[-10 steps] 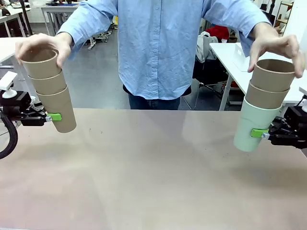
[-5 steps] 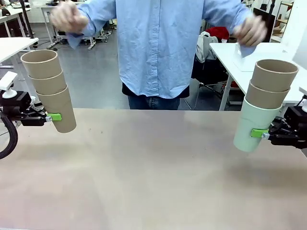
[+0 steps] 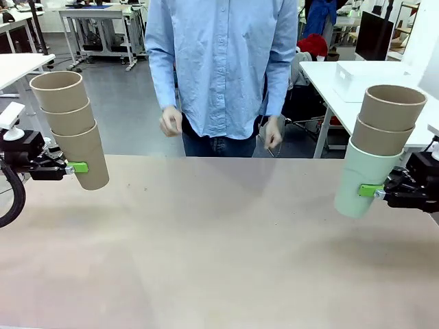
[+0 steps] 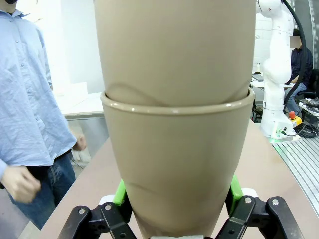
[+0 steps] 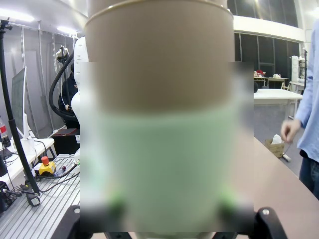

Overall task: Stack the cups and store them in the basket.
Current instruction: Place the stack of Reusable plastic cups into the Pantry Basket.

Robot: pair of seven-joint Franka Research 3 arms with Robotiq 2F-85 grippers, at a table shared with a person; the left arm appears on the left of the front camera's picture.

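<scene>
At the table's left edge, the left claw pinches the bottom cup of a brown stack, with a green pad pressed on the cup wall. The stack is three matte kraft cups, nested, tapered and handleless, and its top leans toward the left edge. In the left wrist view the claw clamps the lowest cup from both sides. That cup has a rolled rim, and the next cup sits inside it.

At the right edge, the right claw grips a pale mint cup low on its wall. Two brown cups are nested in it, and the stack leans right. The right wrist view is partly blurred, with the mint cup between the pads and brown above it.

Both stacks are tilted and their bases look clear of the table. They are well apart.

The table is smooth tan, and its wide middle between the claws is bare and open.

A person in a light blue shirt stands at the far edge with both hands lowered, away from the cups.
</scene>
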